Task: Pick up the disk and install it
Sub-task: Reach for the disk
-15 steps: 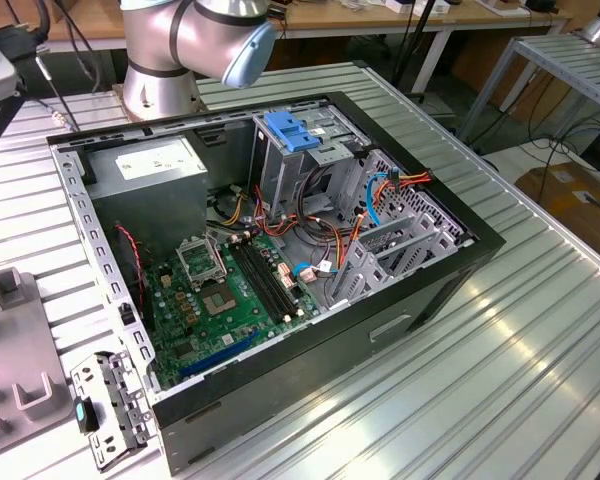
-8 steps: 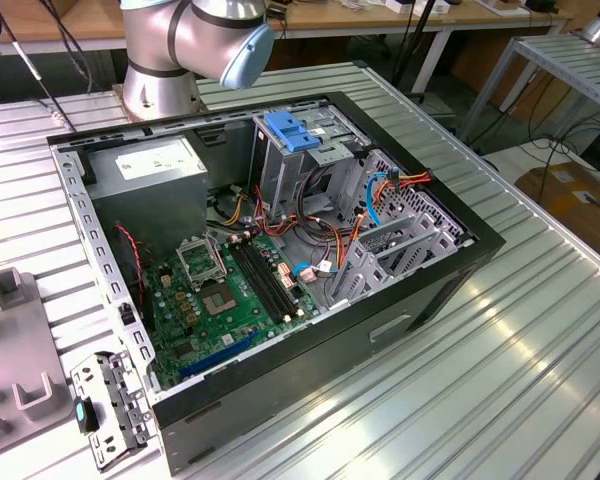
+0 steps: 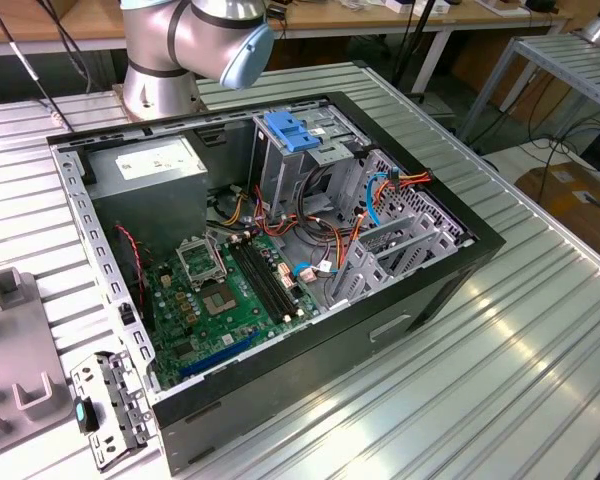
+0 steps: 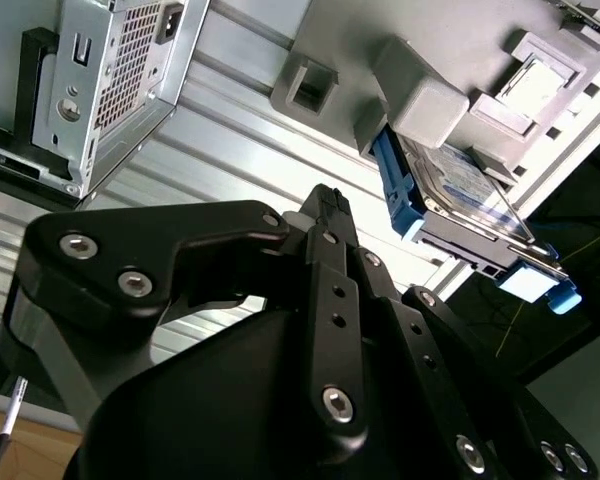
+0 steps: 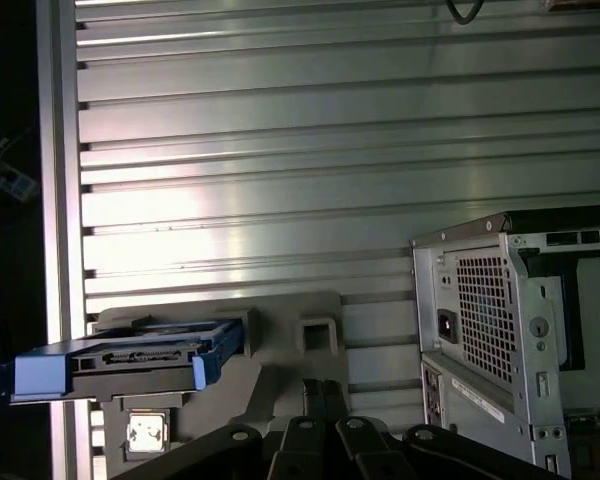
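Disk (image 4: 458,205) in grey holder (image 4: 420,100), label (image 4: 475,172) unreadable

Disk (image 5: 130,365) — one end off-frame

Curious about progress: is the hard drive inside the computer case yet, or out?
Out: in both wrist views the hard drive rests in a grey holder, apart from the case.

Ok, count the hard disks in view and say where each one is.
1. The disk sits in the grey holder on the table, apart from the computer case, seen in both wrist views. The drive cage inside the case may hide others.
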